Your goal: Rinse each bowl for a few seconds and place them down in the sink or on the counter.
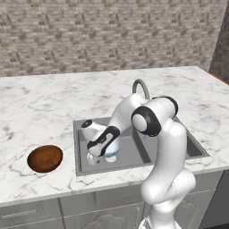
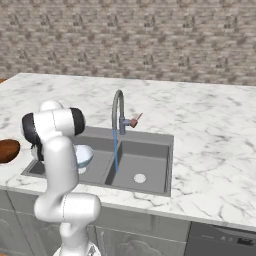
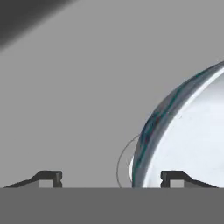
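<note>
Two basins make up the grey metal rectangular sink [image 1: 197,150], which is sunk into a wide white marble countertop with grey veins [image 1: 40,107] above grey cabinet drawers [image 1: 27,214]. A wall of grey-brown brick [image 2: 150,35] runs behind the counter. From the curved grey gooseneck tap [image 2: 118,107] a thin blue stream of water [image 2: 115,150] falls into the basin with the round drain [image 2: 140,178], on the right in the right base view.

On the counter to the left of the sink, well apart from the arm, sits the dark reddish-brown wood-like round bowl [image 1: 44,158], upright on the marble.

The glossy pale blue-white round bowl [image 1: 112,148] lies in the other basin, the left one, upright with its opening facing up; a thin drain ring shows on the basin floor just beside it in the hand view. The white arm bends down into this basin, and the claw [image 3: 111,178] sits right over the bowl. Its two dark fingertips [image 3: 49,178] stand wide apart. The bowl's rim passes between them, close to the right-hand tip, and the left-hand tip is clear of the bowl, over bare grey basin floor. Whether the right-hand tip touches the bowl's pale inner face I cannot tell; nothing is clamped.
</note>
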### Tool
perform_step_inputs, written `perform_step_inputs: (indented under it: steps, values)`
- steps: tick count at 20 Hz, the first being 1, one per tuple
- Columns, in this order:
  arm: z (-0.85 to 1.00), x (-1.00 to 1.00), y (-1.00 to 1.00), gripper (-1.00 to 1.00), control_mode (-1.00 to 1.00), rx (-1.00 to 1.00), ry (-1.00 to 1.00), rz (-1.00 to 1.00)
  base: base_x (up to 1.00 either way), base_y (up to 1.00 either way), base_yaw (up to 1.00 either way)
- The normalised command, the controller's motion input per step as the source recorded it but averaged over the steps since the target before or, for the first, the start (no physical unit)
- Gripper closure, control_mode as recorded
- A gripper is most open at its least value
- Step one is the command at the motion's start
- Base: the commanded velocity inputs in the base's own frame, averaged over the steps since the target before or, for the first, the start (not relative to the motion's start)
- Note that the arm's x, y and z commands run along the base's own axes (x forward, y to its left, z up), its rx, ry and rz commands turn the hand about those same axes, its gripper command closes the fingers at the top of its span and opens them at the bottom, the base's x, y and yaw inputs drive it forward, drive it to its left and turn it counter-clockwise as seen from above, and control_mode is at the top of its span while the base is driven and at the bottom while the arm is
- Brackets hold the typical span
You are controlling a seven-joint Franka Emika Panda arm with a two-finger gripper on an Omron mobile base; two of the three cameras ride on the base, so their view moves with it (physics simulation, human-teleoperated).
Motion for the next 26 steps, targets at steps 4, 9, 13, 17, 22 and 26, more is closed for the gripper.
perform_step_inputs:
  steps: [4, 9, 13, 17, 22, 26]
  values:
    - [0.46, 0.0, 0.0, -1.0, -1.0, 0.0, -0.06, 0.0, 0.0, 0.0, 0.0]
    - [0.64, 0.0, 0.0, -1.0, -1.0, 0.0, -0.01, 0.0, 0.0, 0.0, 0.0]
    - [0.79, 0.0, 0.0, -1.0, -1.0, 0.0, -0.01, 0.0, 0.0, 0.0, 0.0]
    - [0.86, -0.03, 0.0, -1.0, -1.0, 0.02, -0.01, 0.0, 0.0, 0.0, 0.0]
    - [0.77, -0.23, 0.01, -1.0, -1.0, 0.1, -0.05, 0.02, 0.0, 0.0, 0.0]
    - [0.78, -0.32, 0.15, -1.0, -1.0, 0.06, -0.05, 0.03, 0.0, 0.0, 0.0]
